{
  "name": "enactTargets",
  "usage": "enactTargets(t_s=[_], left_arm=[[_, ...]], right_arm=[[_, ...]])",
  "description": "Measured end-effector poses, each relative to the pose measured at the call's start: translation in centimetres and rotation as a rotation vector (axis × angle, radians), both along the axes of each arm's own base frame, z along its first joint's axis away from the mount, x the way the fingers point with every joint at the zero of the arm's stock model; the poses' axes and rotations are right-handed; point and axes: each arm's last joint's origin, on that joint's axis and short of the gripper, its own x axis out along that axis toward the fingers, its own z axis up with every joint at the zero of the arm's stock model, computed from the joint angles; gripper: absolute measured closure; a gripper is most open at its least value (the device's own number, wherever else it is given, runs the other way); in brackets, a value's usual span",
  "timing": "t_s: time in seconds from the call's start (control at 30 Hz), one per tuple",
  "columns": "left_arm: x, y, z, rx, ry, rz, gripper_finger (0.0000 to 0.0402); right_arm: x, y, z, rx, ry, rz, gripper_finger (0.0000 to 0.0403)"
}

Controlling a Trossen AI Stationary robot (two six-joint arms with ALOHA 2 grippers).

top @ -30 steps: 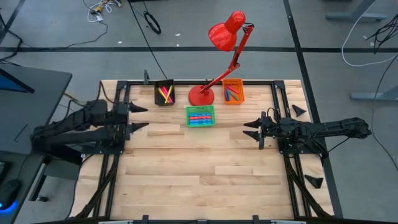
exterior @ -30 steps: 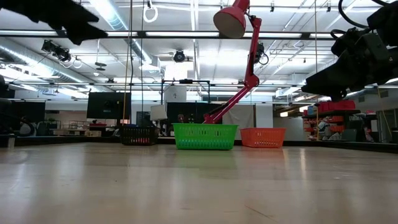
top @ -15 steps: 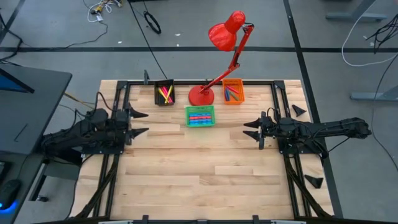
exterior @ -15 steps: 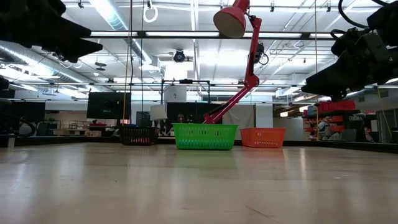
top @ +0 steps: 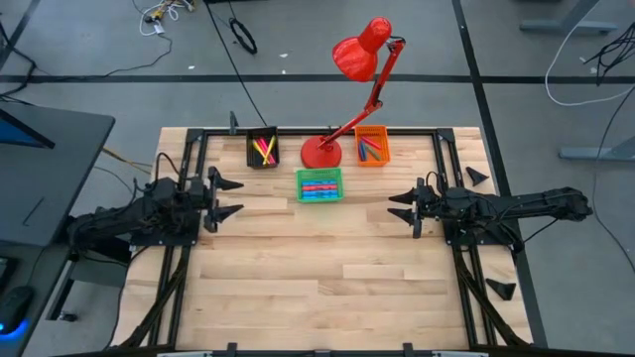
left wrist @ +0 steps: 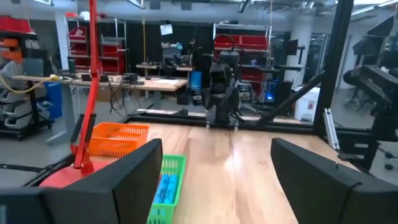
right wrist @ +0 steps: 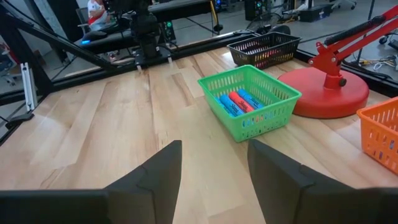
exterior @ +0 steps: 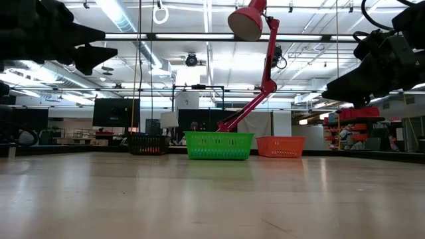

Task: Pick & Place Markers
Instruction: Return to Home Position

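My left tool (top: 234, 196) hangs over the left part of the worktop (top: 317, 268), its fingers spread wide and holding nothing. My right tool (top: 394, 207) faces it from the right side, only partly open and empty. The markers (top: 318, 185) lie in the bins at the far side: blue and red ones in the green basket (top: 319, 171), pink and yellow in the black basket (top: 249, 149), more in the orange basket (top: 372, 129), around the base of the red lamp (top: 320, 152). I see none loose on the wood, so I judge only the retreat to rest remains. I would draw the left arm back slowly and level, above the wood and clear of baskets and lamp. I can read no brand, label or writing.
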Motion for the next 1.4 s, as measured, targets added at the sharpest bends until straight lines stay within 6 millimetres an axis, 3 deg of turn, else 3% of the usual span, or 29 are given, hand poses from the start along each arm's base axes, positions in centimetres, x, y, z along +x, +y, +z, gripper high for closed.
enactTargets(t_s=[0.43,0.6,1.4], left_arm=[[0.3,-0.3,-1.0,0.01,-0.043,-0.144,0.0094],[0.6,-0.4,-2.1,-0.142,0.076,-0.18,0.0094],[0.7,-0.2,-1.9,-0.162,0.046,-0.114,0.0094]], right_arm=[[0.0,0.0,0.0,0.0,0.0,0.0,0.0218],[0.0,0.0,0.0,0.0,0.0,0.0,0.0218],[0.0,0.0,0.1,0.0,-0.007,0.0,0.0218]])
